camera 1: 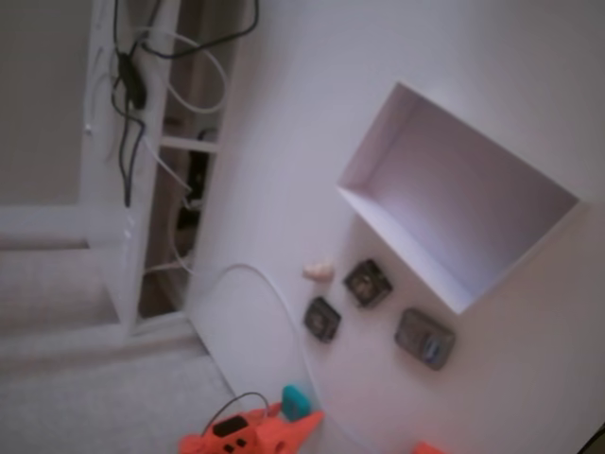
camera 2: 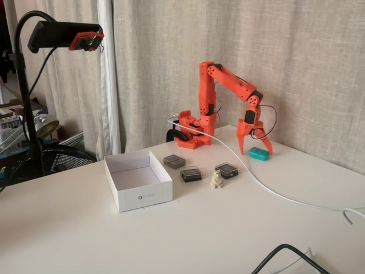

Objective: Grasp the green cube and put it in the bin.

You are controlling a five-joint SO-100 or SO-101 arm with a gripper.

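Observation:
The green cube [camera 2: 259, 153] is a small teal block lying on the white table, right of the arm's base. My orange gripper [camera 2: 255, 152] is down at the table, open, fingers spread to either side of the cube and holding nothing. In the other fixed view the green cube [camera 1: 297, 399] shows at the bottom edge, against one orange finger [camera 1: 301, 423], with most of the gripper cut off. The bin [camera 2: 145, 197], a shallow white box, stands far to the left of the cube and has nothing in it; it appears again as the bin [camera 1: 373, 151] at upper right.
Three dark square blocks [camera 2: 191, 173] and a small beige figure [camera 2: 217, 179] lie between the bin and the cube. A white cable [camera 2: 268, 187] runs across the table from the arm's base. A camera stand [camera 2: 25, 114] rises at the left.

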